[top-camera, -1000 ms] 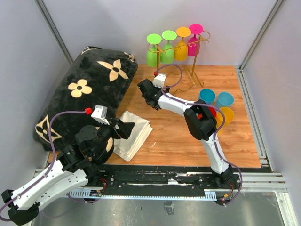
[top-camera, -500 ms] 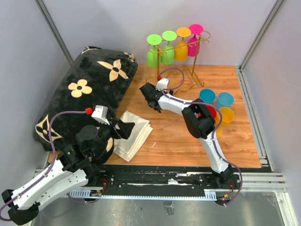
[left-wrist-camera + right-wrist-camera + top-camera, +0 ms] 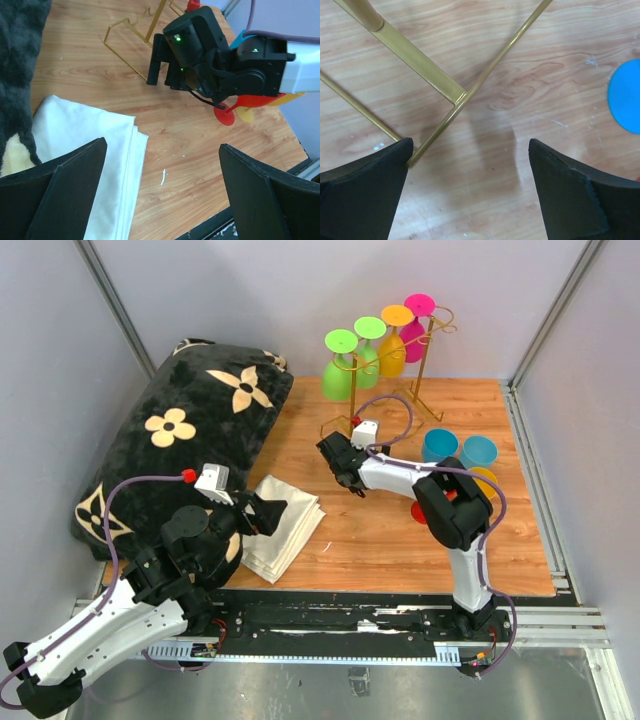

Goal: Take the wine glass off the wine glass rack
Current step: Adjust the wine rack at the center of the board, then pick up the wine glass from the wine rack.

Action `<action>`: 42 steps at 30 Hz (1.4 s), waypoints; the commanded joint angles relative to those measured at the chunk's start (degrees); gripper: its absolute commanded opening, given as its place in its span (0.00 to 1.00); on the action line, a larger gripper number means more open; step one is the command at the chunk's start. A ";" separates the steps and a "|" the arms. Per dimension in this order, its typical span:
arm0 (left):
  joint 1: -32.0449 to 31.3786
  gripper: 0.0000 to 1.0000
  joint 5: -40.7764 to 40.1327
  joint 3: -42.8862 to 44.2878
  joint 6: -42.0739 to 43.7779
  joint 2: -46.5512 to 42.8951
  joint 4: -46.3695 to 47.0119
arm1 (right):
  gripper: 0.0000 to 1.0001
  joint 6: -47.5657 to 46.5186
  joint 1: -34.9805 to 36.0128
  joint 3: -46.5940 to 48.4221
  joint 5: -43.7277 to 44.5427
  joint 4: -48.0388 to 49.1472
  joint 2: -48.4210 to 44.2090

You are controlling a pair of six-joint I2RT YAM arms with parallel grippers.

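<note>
**Top view.** The wine glass rack stands at the far edge of the tabletop. Four glasses hang upside down from its top rail. The green wine glass is at the left end, the one closest to the arms. The right gripper sits low beside the rack's foot, jaws apart and empty. The left gripper hovers over a white cloth, also open and empty.

**Left wrist view.** The left fingers stand wide apart with nothing between them. The cloth lies below, and the right gripper is across the wood at the gold foot wire.

**Right wrist view.** The open fingers frame only the foot wire and bare wood. No hanging glass is in view.

**Assessment.** No glass has been grasped yet. The right gripper is low to shift the rack by its foot wire. It should then close on the end glass, lift until the base is free of the rail, and slide it out through the open end. The wire stand looks light, so pulling sideways risks dragging or tipping it.
</note>
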 commanded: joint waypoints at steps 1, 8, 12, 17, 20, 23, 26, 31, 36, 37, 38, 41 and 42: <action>0.48 1.00 0.57 1.09 -1.25 0.18 1.13 | 0.98 -3.73 -0.58 -5.53 0.16 2.07 -5.97; 0.48 1.00 2.30 0.64 -1.89 1.32 2.31 | 0.98 -4.49 -0.65 -13.76 -0.34 2.87 -10.22; 0.52 1.00 3.01 0.42 -2.20 2.20 3.22 | 0.98 -5.20 -0.61 -16.53 -2.02 3.63 -12.23; 0.49 1.00 4.08 1.15 -2.32 3.81 4.16 | 0.98 -10.78 -0.56 -22.08 -8.83 11.04 -17.56; 0.48 1.00 4.91 1.58 -2.42 5.02 5.67 | 0.99 -15.13 -0.51 -25.62 -14.12 17.69 -22.98; 0.52 1.00 5.96 2.93 -2.38 7.48 8.20 | 0.98 -19.25 -0.51 -28.21 -20.90 22.30 -27.73; 0.56 1.00 5.88 6.33 -1.67 11.96 10.82 | 0.98 -22.32 -0.52 -29.54 -26.09 22.82 -32.56; 3.03 1.00 13.25 20.38 3.61 25.64 12.99 | 0.98 -23.80 -0.55 -36.65 -35.19 27.62 -44.10; 13.25 1.00 28.33 32.66 -0.04 37.48 16.00 | 0.98 -23.58 -0.52 -41.41 -40.00 27.47 -58.52; 15.36 1.00 29.59 34.27 -1.25 39.31 17.26 | 0.98 -23.63 -0.50 -41.99 -40.29 26.35 -61.27; 18.04 1.00 30.90 35.50 -2.53 41.37 18.77 | 0.98 -23.70 -0.54 -42.67 -41.15 25.19 -63.83; 22.59 1.00 35.22 40.94 -5.96 48.70 22.38 | 0.99 -25.32 -0.62 -43.86 -45.20 21.59 -71.53; 23.26 1.00 36.75 43.51 -6.69 52.47 22.31 | 0.98 -25.96 -0.61 -43.95 -46.53 20.34 -74.09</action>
